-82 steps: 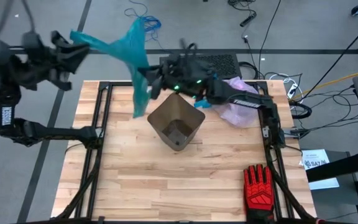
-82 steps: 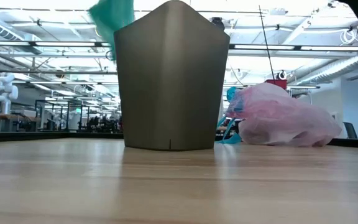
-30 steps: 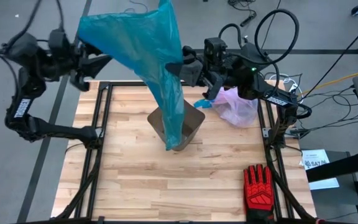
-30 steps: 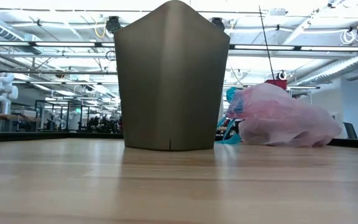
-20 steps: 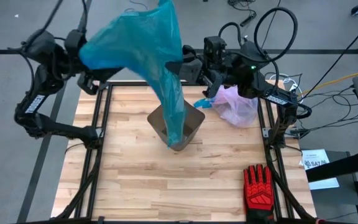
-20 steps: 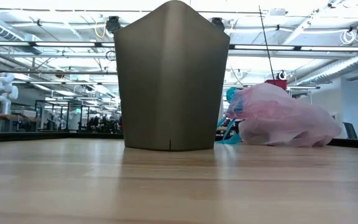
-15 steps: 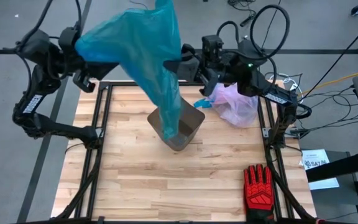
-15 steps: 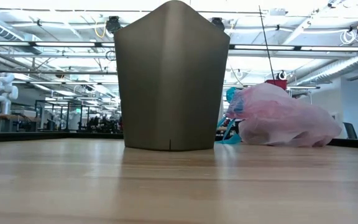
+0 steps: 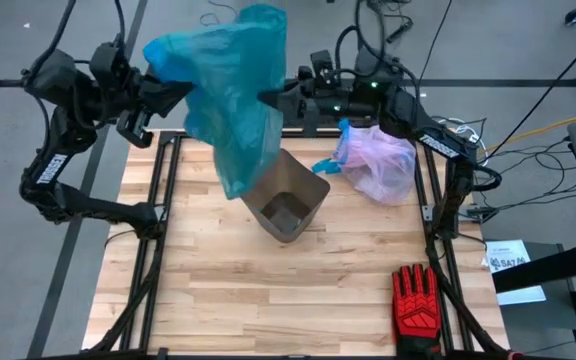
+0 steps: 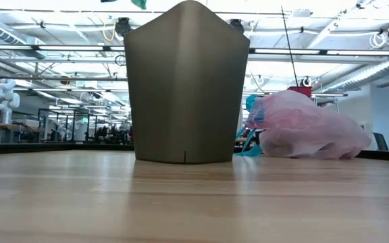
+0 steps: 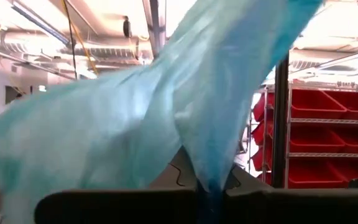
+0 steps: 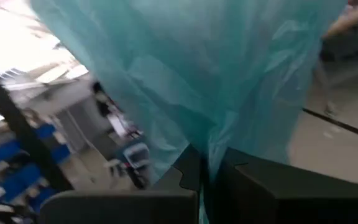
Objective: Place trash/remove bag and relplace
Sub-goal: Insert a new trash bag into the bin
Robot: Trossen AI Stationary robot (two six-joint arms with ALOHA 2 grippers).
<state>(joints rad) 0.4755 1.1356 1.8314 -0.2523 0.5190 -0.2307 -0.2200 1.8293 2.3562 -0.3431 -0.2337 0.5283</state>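
Bin (image 10: 186,84) beside pink bag (image 10: 307,128) on table (image 10: 194,202)

The bench (image 9: 218,290) is pale wooden planks in a black metal frame, standing on a grey floor (image 9: 28,300) crossed by dark lines. Beyond the bench's far edge, black and blue cables (image 9: 230,25) lie loose on the floor, and more cables (image 9: 528,130) trail past its right side. Level across the bench, a long hall opens under white ceiling beams (image 10: 46,47) with strip lights. Red storage bins (image 11: 328,124) fill a shelf rack (image 11: 281,124) in the left wrist view.
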